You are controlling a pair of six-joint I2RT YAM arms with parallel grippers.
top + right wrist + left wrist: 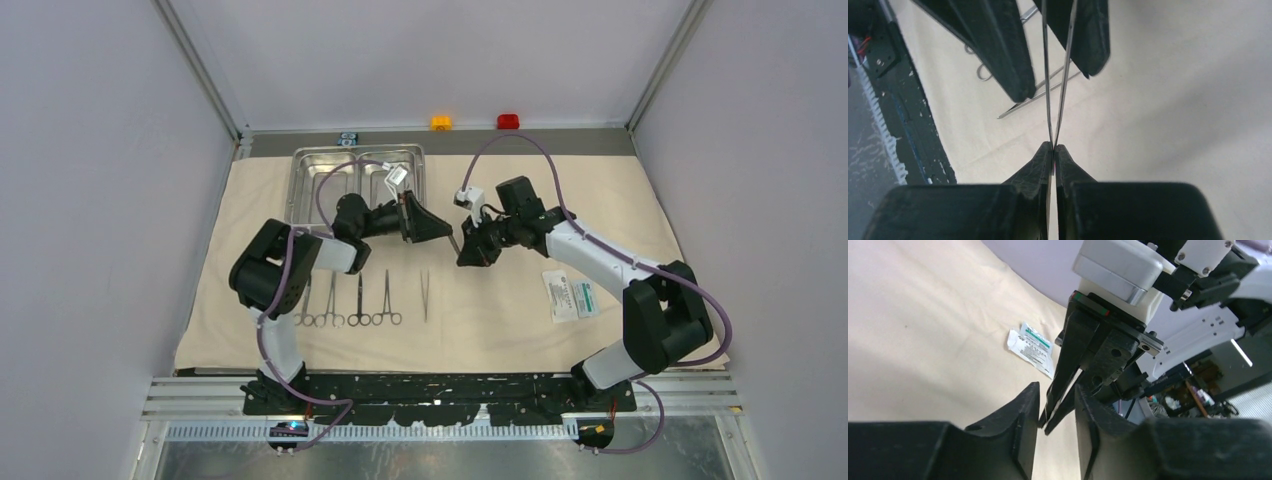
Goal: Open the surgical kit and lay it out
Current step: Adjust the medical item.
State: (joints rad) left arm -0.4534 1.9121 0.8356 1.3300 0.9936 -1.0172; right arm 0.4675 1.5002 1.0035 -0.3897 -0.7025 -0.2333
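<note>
1 pair of tweezers point(1048, 95) hangs over the middle of the cloth point(500, 330) — the right gripper point(1054, 147) is clamped on one end, while the left gripper point(1057, 390) stands open, a finger either side of the arms. The tray point(300, 185) lies far left, the packet point(572, 297) near right.

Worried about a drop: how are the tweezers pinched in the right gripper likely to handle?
The tweezers look like two thin steel blades, so they are probably light and springy, flexing under a squeeze. Smooth metal held only at one end by the right gripper may pivot or slip.
</note>
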